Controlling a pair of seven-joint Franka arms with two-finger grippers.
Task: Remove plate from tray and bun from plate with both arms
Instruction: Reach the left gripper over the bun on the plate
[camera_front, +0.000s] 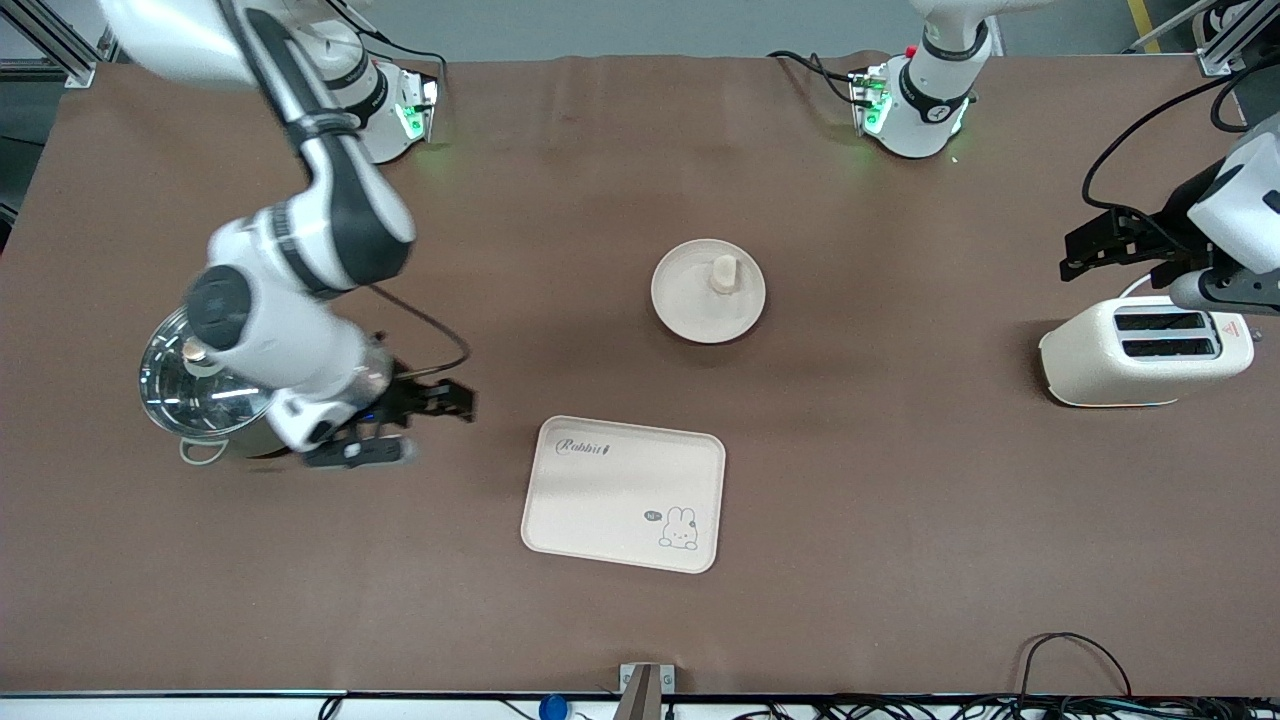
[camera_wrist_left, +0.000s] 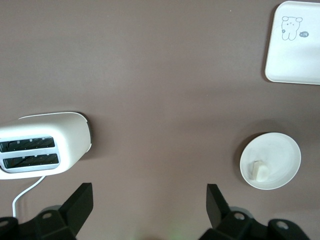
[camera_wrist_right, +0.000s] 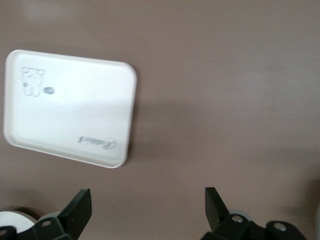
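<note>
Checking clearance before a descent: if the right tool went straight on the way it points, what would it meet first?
Probably bare table: the right tool is open and faces brown tabletop, with the tray off to one side. Depth is unclear.

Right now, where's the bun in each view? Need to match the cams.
Front view: bun stands on the plate, mid-table, farther from the camera than the rabbit tray.
Left wrist view: bun on the plate.
Right wrist view: bun not in it.
Shared landmark: the rabbit tray, in all three.
</note>
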